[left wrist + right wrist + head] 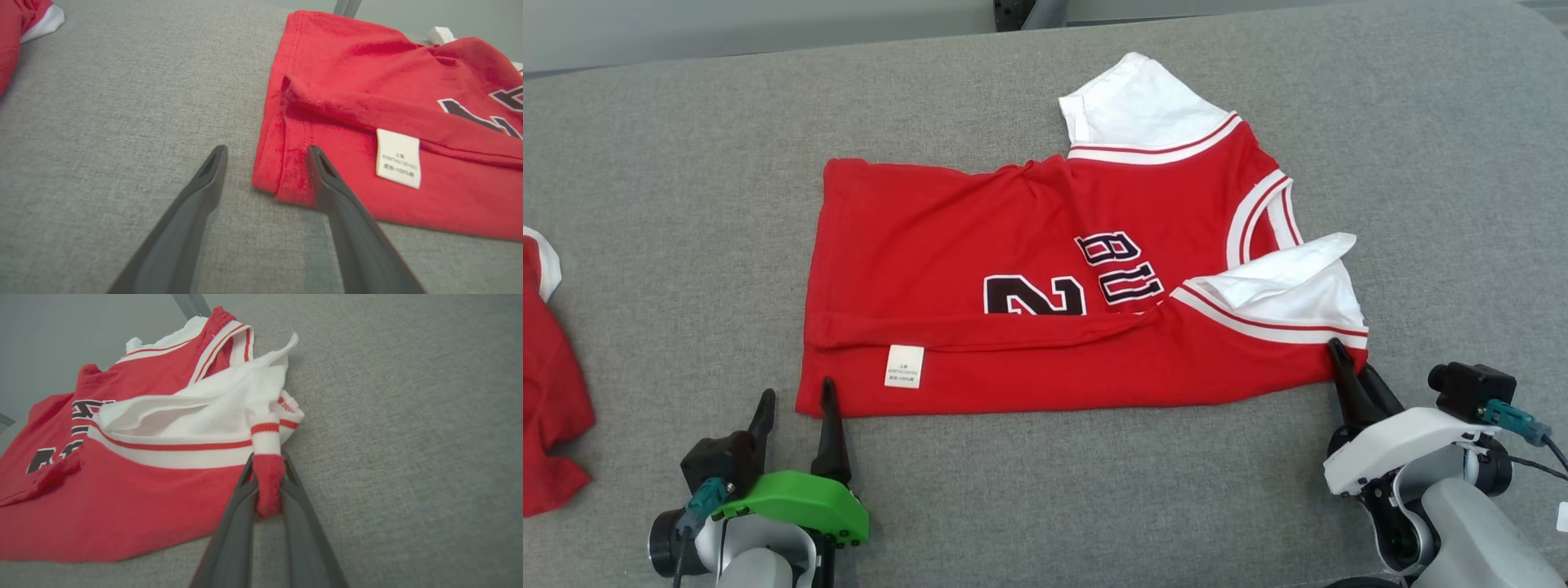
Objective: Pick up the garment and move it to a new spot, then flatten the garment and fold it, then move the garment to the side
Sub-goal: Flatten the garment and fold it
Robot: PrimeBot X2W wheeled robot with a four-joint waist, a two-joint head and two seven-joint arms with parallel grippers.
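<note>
Jaws are pinching the shirt [980, 245] at four o'clock on the right gripper [267, 469]; the left gripper [266, 151], gaping empty, is seemingly needing the seven-o'clock corner before folding.

We see a grey fabric surface [645, 163] bearing a red jersey [1013, 245] laid flat and, well left of that jersey, a second red garment [547, 392].

My right gripper [267, 465] clamped on a shoulder corner of the red-and-white knit jersey [122, 498]; cloth bunched between the jaws. Grey woven surface [408, 416] underneath.
</note>
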